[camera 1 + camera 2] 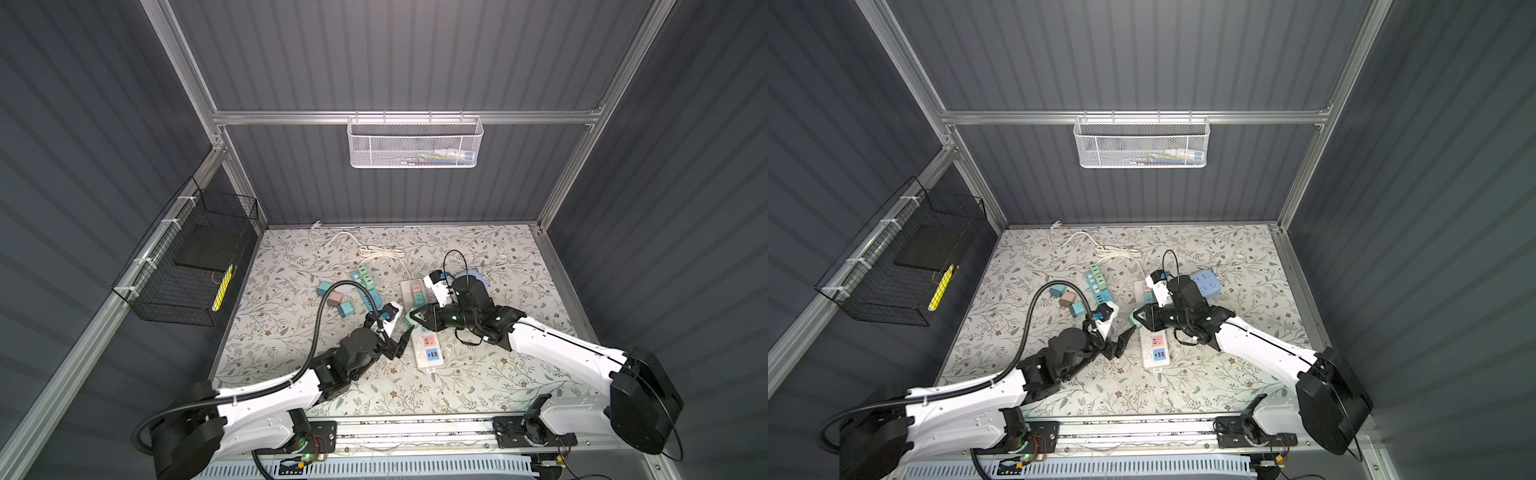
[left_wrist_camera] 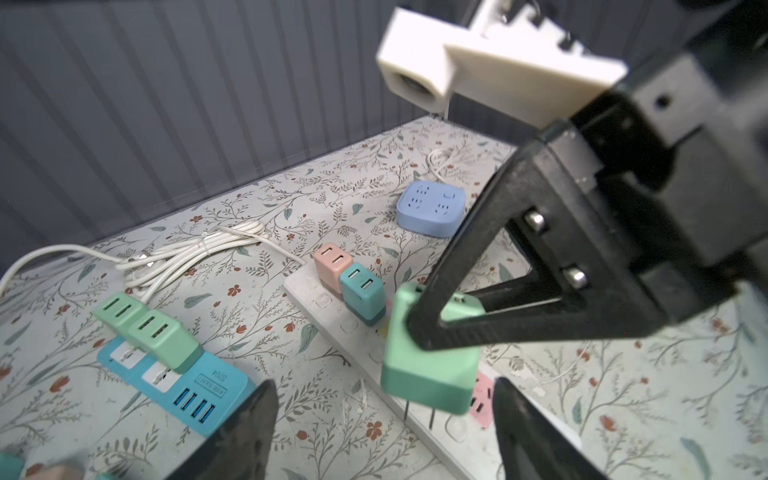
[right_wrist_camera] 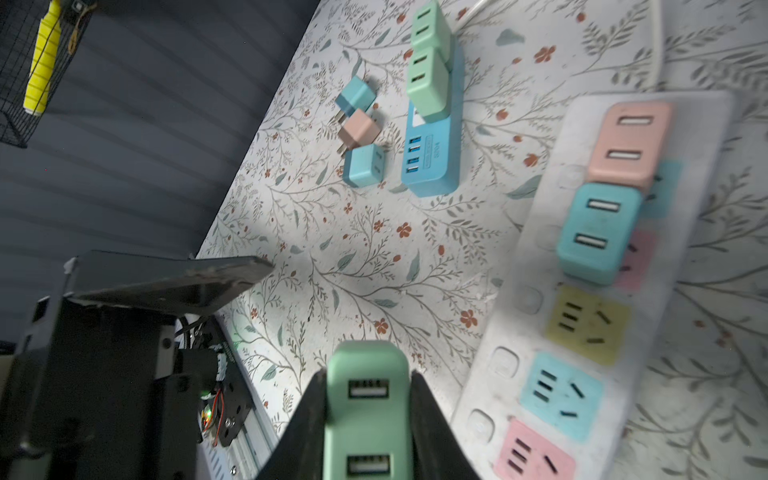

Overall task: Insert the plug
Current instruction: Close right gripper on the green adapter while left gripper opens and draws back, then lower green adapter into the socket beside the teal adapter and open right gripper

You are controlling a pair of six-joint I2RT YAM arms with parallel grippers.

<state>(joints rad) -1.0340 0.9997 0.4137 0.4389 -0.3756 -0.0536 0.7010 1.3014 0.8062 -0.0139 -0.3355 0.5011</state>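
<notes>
**Entry: plug insertion, carry stage**

- **Green plug** (image 2: 428, 374): the task's thing. Held off the bench, over the left edge of the white power strip (image 1: 428, 353) at about mid-length. Its two prongs point down at the strip and are not in any socket. USB face turned up toward the right wrist camera.
- **Right pincer** (image 1: 413, 316): clamped on the green plug, one finger on each side face.
- **Left pincer** (image 1: 402, 341): jaws spread wide and holding nothing. It sits just left of the strip, low, with the plug in the gap ahead of its fingers but clear of them.
- **White power strip**: lies near-to-far at mid-bench. The far end carries a seated pink plug (image 3: 627, 141) and teal plug (image 3: 598, 232). Free toward the near end are a yellow socket (image 3: 586, 320), a blue socket (image 3: 561, 395) and a pink socket (image 3: 536, 453).
- **Blue power strip** (image 2: 199, 386): left of the white one, with two green plugs seated.
- **Loose cube plugs** (image 3: 361, 124): three, further left on the bench (image 1: 291, 353).

**Step judged:** the plug is in hand and being aligned; insertion is not begun.

**Next move calls for:** shifting the plug right over a free socket, likely the yellow or blue one. The prongs should be squared to the two-slot pair, then pressed straight down. The strip looks light, so the free left pincer could steady it.
</notes>
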